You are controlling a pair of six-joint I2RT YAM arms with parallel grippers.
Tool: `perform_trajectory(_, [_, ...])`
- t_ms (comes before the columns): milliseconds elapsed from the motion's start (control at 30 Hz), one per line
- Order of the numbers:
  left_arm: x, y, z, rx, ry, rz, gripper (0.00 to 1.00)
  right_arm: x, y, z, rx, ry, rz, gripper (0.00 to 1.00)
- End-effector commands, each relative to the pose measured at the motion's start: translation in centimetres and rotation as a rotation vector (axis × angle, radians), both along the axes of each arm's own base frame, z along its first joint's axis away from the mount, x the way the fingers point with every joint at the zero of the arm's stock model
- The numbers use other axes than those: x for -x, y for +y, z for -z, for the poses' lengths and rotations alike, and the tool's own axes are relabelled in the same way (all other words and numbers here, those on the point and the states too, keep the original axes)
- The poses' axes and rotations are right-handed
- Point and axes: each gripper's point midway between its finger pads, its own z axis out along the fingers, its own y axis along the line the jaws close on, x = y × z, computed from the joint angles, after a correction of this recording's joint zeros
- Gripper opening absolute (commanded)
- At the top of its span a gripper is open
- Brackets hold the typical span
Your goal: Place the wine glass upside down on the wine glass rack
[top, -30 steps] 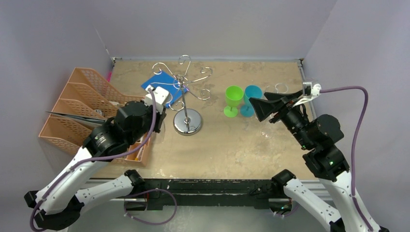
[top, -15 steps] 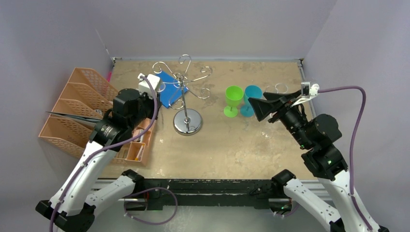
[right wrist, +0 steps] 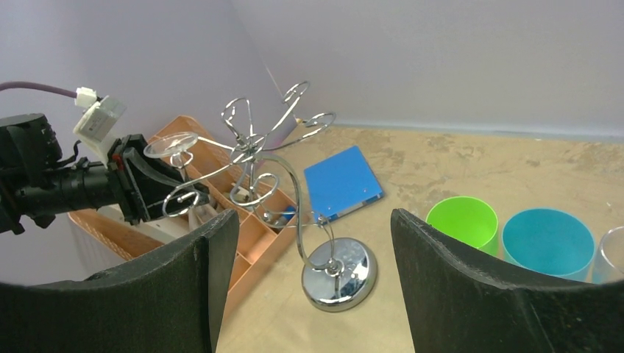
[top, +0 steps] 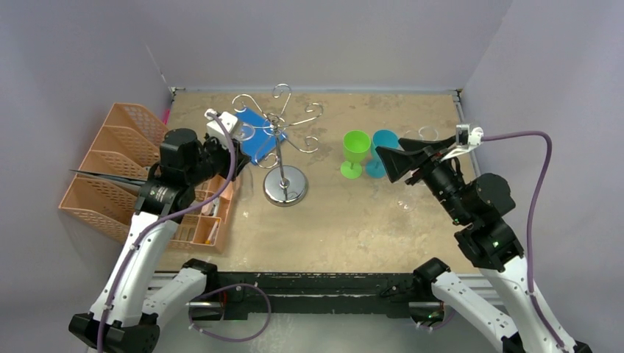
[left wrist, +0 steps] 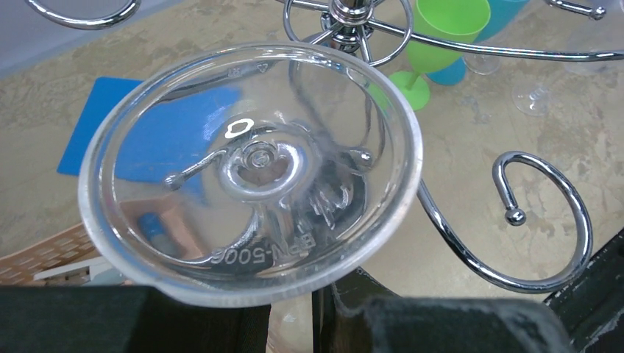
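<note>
Left hand (left wrist: pixel 294 323) clamped on the clear wine glass (left wrist: pixel 254 165), foot uppermost, just beside a curled arm of the wine glass rack (top: pixel 285 193); right hand (top: pixel 388 165) spread apart, empty.

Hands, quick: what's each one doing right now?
Left hand: closed on the clear stemmed wine glass.
Right hand: open, holding nothing.
</note>
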Motion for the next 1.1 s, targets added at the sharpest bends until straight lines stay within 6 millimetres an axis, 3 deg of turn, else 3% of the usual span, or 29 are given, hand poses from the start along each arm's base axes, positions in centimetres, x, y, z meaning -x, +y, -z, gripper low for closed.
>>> perform_trajectory(0, [-0.4,-1.2,-1.5,0.036,-0.070,0.130,0.00,-0.5,0.6,-0.6,-0.030,-0.029,-0.012,0.77])
perform_trajectory(433, [-1.2,-1.2,0.6,0.040,-0.046,0.214,0.00,-1.6,6.0,1.3,0.003,0.128,-0.244,0.78])
perform_trajectory(767, [-2.2,-1.4,-0.2,0.087,-0.047,0.192,0.00,-1.9,9.4,3.2,0.000,0.288,-0.405,0.80])
perform_trajectory(933, [-3.0,-0.7,-0.9,0.096,-0.084,0.128,0.00,-2.2,10.5,3.9,-0.009,0.349,-0.450,0.80])
perform_trajectory(1067, [-4.8,1.0,-0.7,0.122,-0.100,-0.036,0.00,-2.4,10.9,4.2,-0.024,0.371,-0.460,0.80])
